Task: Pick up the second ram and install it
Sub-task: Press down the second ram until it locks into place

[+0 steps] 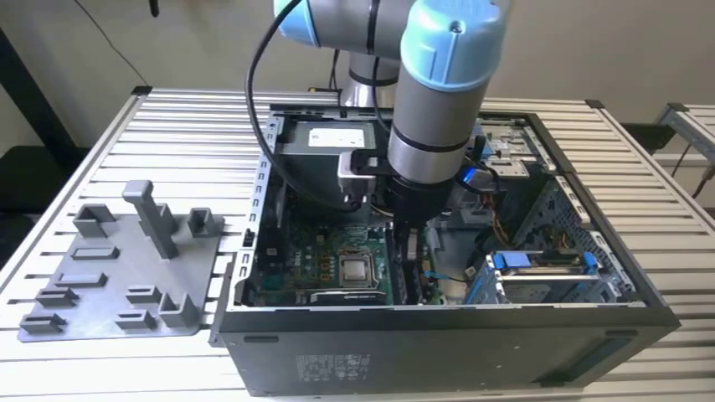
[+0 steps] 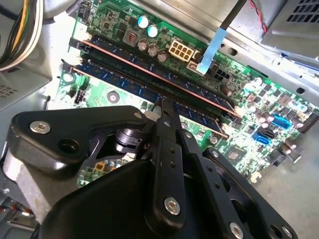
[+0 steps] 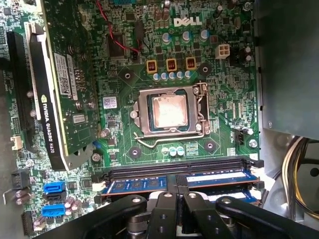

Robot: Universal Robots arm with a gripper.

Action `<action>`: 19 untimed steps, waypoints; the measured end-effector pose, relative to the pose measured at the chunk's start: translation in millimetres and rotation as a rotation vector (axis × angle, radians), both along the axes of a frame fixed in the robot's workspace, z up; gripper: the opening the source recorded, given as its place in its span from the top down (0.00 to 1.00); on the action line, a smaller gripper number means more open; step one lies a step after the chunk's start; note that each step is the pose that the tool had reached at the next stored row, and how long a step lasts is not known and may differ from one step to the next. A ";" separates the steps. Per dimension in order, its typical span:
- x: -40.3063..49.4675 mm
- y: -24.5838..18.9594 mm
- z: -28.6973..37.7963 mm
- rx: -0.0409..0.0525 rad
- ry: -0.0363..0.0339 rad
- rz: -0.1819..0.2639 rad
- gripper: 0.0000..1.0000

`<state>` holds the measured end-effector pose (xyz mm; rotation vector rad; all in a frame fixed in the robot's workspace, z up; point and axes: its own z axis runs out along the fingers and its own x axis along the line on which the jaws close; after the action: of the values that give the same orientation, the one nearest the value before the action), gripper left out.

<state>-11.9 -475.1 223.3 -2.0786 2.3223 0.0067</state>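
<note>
The motherboard [image 3: 199, 59] is green. The second ram [image 3: 137, 185] is blue with dark chips. The gripper [image 2: 162, 107] is black. The tray [image 1: 117, 276] is grey.

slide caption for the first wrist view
Hand over a ram stick in its motherboard slot, beside the silver processor.

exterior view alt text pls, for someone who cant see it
A robot arm reaches down into an open computer case on a slatted metal table, its gripper low over the green motherboard at the memory slots, beside the silver processor chip. A grey moulded plastic tray with upright posts lies on the table at the exterior view's left.
</note>
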 end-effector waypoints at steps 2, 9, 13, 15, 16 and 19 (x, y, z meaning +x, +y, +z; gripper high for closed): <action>0.0 0.0 -3.3 0.0003 -0.0001 0.000 0.89; 0.0 0.2 10.5 0.0014 -0.0005 0.000 0.89; 0.0 0.2 28.4 0.0015 -0.0005 0.000 0.89; 0.0 0.1 37.6 0.0015 -0.0005 0.000 0.89; 0.0 0.2 41.5 0.0013 -0.0004 0.000 0.89; 0.0 0.2 49.5 0.0013 -0.0004 0.000 0.89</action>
<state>-11.9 -474.9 272.9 -2.0776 2.3216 0.0078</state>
